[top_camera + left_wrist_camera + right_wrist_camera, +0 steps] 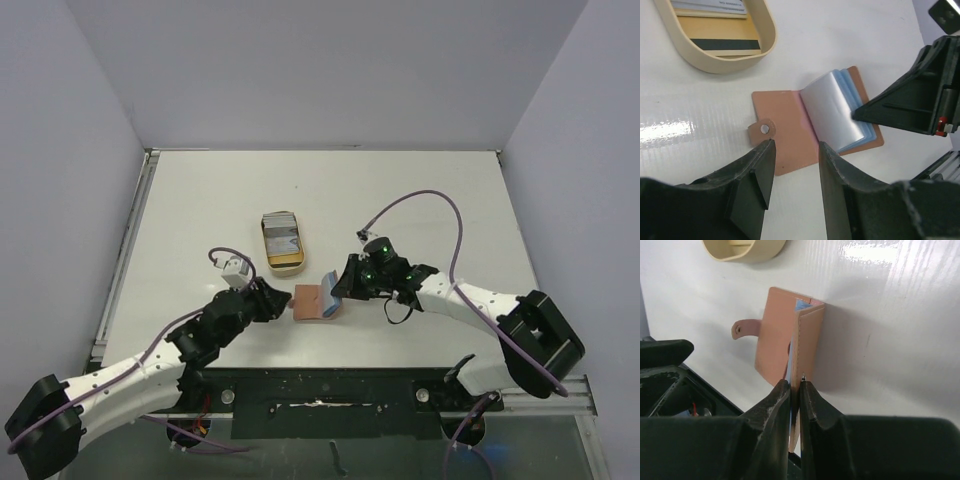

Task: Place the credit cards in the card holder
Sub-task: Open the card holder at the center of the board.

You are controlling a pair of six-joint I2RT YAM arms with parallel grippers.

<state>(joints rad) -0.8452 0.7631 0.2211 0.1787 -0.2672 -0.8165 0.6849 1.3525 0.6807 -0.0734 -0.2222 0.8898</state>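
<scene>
While pale walls [60,120] enclose the white table [420,190], right hand [795,389] pinches card holder [774,335], left hand [796,145] gapes.

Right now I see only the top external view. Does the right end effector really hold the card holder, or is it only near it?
Observer: Yes. In the right wrist view the right end effector is shut on the card holder, gripping its raised half.
Operator: And the other one, please?
Observer: In the left wrist view the left end effector stands open, holding nothing, over the flat half beside the snap tab.
</scene>
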